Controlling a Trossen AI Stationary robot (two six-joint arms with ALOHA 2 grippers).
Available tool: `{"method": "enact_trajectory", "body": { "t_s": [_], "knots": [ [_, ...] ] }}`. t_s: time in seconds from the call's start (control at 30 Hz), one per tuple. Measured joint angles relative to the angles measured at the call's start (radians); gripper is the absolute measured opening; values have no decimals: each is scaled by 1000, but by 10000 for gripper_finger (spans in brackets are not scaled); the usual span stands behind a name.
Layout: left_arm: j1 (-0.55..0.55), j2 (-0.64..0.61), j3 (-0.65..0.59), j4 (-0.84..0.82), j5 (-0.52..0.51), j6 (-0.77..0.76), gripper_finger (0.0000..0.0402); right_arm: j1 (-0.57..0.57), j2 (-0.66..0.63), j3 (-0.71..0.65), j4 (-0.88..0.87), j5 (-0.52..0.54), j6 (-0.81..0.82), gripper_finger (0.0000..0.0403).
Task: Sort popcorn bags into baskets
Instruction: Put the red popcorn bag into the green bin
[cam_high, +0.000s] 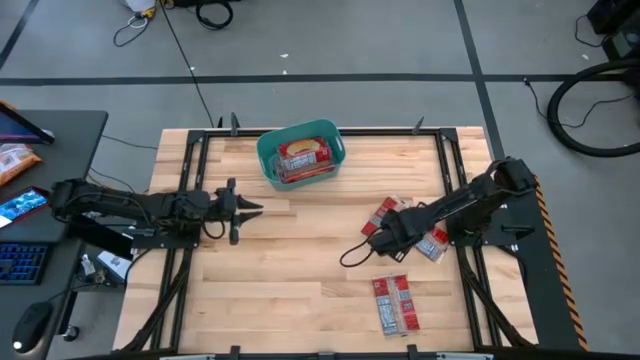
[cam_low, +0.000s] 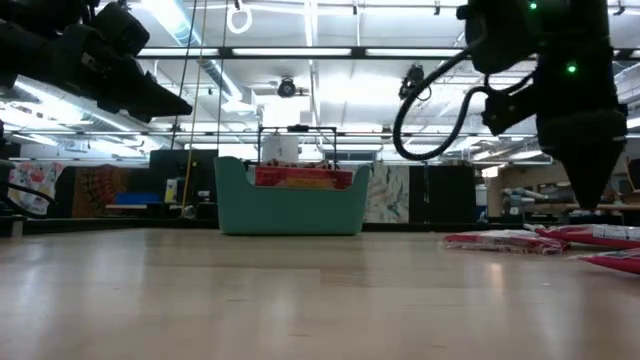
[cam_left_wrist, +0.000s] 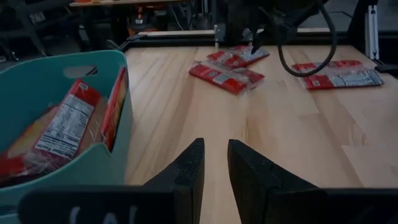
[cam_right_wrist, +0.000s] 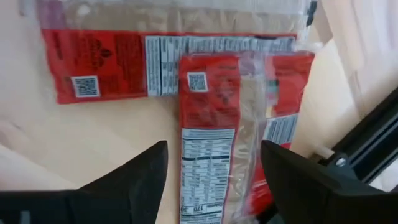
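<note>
A pick-up is being lined up: the right gripper (cam_right_wrist: 211, 180) is poised, jaws spread wide and empty, over flat red popcorn bags (cam_high: 388, 214) near the bench's right edge. A straight descent and a squeeze on one bag are called for next. The left gripper (cam_high: 250, 209) is parked mid-bench, jaws slightly parted, empty. Several packets are already held in the teal plastic rectangular basket (cam_high: 270, 160) at the far edge.

bright, even light from ceiling strip lamps (cam_low: 300, 52), which flare white in the low view. the tabletop (cam_high: 300, 260) shows only soft shadows. the right wrist view is washed out, hazy at the upper edge.
</note>
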Motion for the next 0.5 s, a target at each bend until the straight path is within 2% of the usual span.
{"method": "enact_trajectory", "body": {
  "t_s": [0.2, 0.5],
  "knots": [
    [1, 0, 0, 15, 0, 26, 75, 18, 63, -17, 21, 48, 40, 261],
    [1, 0, 0, 9, 0, 26, 75, 19, 142, -17, 57, 47, 54, 261]
  ]
}}
